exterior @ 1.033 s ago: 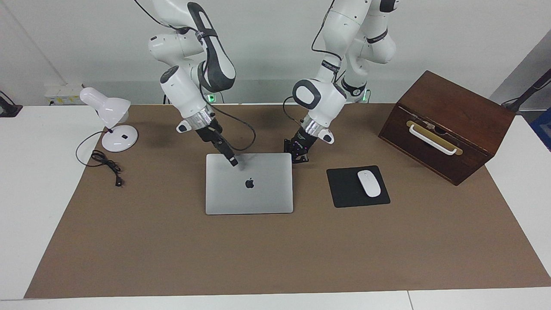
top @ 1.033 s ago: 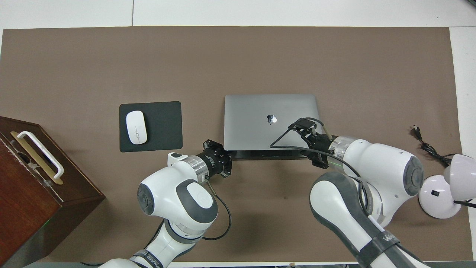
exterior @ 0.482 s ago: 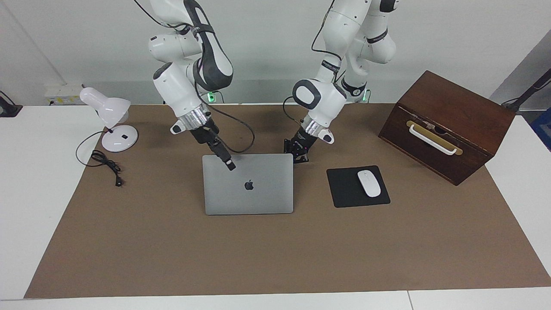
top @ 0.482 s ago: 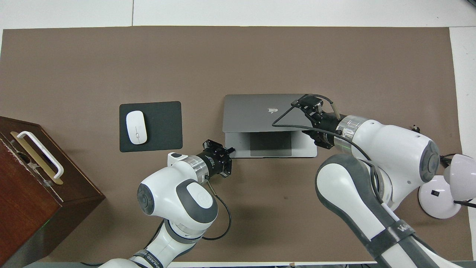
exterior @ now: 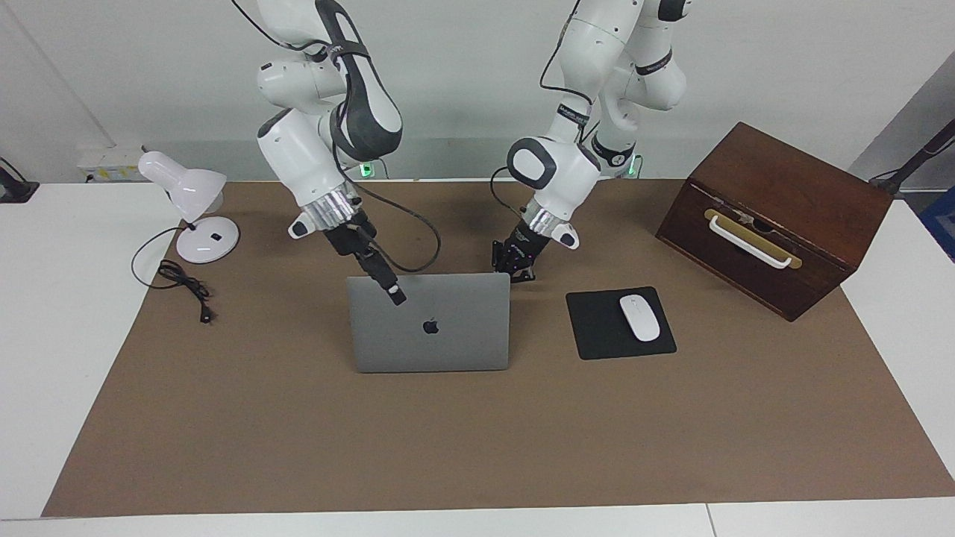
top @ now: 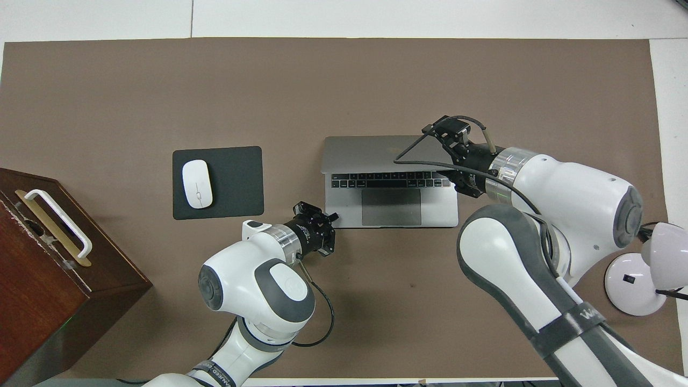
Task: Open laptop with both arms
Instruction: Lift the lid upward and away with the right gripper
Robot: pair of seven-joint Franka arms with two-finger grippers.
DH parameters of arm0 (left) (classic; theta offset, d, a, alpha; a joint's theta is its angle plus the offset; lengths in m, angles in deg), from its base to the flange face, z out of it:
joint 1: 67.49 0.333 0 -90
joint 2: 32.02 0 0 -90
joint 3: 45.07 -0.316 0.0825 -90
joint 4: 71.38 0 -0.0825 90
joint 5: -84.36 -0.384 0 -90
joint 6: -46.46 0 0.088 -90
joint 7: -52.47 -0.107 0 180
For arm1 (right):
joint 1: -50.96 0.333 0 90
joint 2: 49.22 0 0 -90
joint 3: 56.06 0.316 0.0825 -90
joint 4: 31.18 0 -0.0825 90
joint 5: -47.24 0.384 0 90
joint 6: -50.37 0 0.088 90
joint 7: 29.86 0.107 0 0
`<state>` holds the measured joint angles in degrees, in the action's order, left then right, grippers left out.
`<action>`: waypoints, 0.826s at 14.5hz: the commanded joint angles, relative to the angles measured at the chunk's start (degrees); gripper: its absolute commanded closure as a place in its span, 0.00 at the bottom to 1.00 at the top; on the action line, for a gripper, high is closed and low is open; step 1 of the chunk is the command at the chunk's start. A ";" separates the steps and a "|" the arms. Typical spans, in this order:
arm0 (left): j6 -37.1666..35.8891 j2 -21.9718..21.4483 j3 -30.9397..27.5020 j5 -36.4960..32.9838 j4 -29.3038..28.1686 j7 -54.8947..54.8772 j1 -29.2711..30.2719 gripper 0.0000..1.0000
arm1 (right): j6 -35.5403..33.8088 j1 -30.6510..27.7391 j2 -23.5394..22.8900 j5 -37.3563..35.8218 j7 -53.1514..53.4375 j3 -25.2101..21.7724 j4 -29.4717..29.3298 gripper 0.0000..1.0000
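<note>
The silver-grey laptop [exterior: 448, 335] stands open in the middle of the brown mat. Its lid, with the apple logo, is raised almost upright. The overhead view shows its lid [top: 365, 153], keyboard and dark trackpad [top: 391, 207]. My right gripper [exterior: 398, 297] is open at the lid's top edge, toward the right arm's end; it also shows in the overhead view [top: 449, 174]. My left gripper [exterior: 520, 274] is shut and rests on the base's corner nearest the robots, at the left arm's end, also seen from overhead [top: 332, 217].
A black mouse pad [exterior: 597, 328] with a white mouse [exterior: 640, 318] lies beside the laptop toward the left arm's end. A brown wooden box [exterior: 776, 216] with a white handle stands past it. A white desk lamp [exterior: 186, 194] and its cable [exterior: 186, 287] are at the right arm's end.
My right gripper has swung the lid up from nearly closed to almost upright, uncovering the keyboard. My left gripper has stayed on the base's corner.
</note>
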<state>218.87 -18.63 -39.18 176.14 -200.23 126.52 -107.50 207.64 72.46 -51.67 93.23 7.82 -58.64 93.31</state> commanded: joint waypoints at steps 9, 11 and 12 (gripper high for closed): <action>1.87 2.16 -0.53 1.03 1.07 -0.65 -1.03 1.00 | -3.99 -0.14 -5.63 1.55 -3.75 -3.40 -11.46 0.00; 2.05 2.16 -0.53 1.03 0.98 -0.65 -1.03 1.00 | -4.43 -0.23 -6.42 1.55 -3.75 -4.01 -13.22 0.00; 1.87 2.16 -0.53 1.03 0.98 -0.65 -1.03 1.00 | -4.52 -0.23 -6.60 1.46 -3.75 -4.10 -13.75 0.00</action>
<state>219.04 -18.62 -39.18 176.14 -200.23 126.52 -107.57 204.39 72.44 -56.36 93.23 6.72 -62.11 82.84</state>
